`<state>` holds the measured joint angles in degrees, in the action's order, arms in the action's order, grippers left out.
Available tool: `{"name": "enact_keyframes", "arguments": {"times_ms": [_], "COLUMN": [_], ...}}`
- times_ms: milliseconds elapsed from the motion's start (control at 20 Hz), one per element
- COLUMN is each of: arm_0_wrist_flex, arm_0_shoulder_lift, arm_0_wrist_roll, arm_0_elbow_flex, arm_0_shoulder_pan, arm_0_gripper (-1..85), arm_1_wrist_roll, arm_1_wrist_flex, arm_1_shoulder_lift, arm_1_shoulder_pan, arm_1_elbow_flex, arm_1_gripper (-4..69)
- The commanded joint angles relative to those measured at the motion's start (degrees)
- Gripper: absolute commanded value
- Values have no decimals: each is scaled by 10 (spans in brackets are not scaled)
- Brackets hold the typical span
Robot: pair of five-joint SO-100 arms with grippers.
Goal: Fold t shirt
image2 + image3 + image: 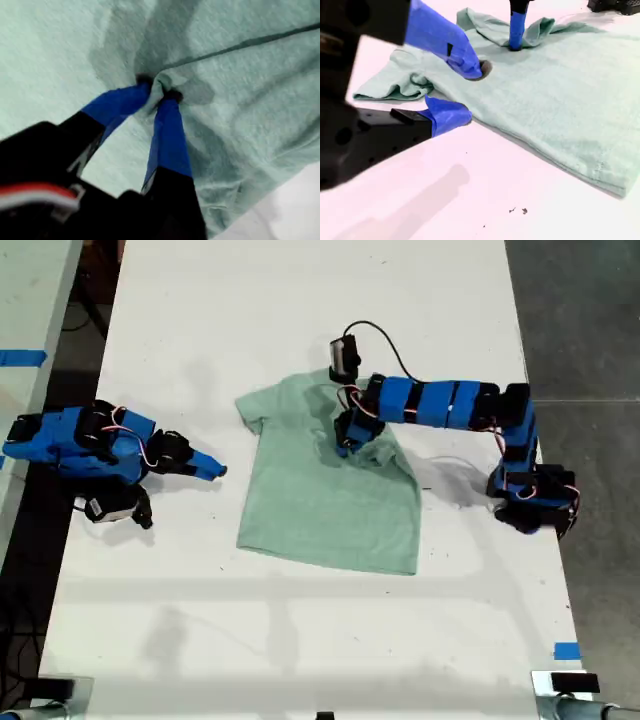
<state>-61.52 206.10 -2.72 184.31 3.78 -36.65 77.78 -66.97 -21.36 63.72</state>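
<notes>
A white table (300,320) fills most of the exterior view, with dark floor seen beyond both of its long edges. The t shirt (320,490) is spread near the middle of the table, its hem lying toward the near edge and its collar end toward the far edge. One sleeve is laid out flat toward the exterior view's left, while the cloth at the collar and toward the exterior view's right is bunched into folds.

One blue arm is based at the exterior view's right and is stretched over the shirt's upper part. My first gripper (159,91) is pressed down there, and a small ridge of the green cloth is pinched between its two blue jaws.

The other blue arm is lying low at the exterior view's left, clear of the shirt. My second gripper (465,95) is held just short of the flat sleeve, its jaws parted with nothing between them.
</notes>
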Motion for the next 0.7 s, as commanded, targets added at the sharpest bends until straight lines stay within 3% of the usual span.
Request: {"name": "enact_keyframes", "arguments": {"times_ms": [0,250,300,350,400,500,650], "arm_0_wrist_flex": [11,11,11,11,11,11,11], "arm_0_shoulder_lift": [4,4,4,4,4,4,4], "arm_0_wrist_roll": [3,3,3,3,3,3,3], "arm_0_elbow_flex": [4,4,4,4,4,4,4], "arm_0_shoulder_pan": [1,1,1,1,1,1,1], "arm_0_gripper": [111,111,111,111,111,111,111], "arm_1_wrist_roll": [7,5,10,21,33,68,143], "arm_1_wrist_flex": [54,156,157,153,132,61,-80], "arm_1_shoulder_lift": [-43,-298,-373,-458,-549,-728,-1005], "arm_1_shoulder_pan": [4,-54,-61,-63,-62,-34,29], "arm_1_elbow_flex": [-71,25,81,152,238,444,810], "arm_1_gripper": [245,213,156,43,10,12,12]}}
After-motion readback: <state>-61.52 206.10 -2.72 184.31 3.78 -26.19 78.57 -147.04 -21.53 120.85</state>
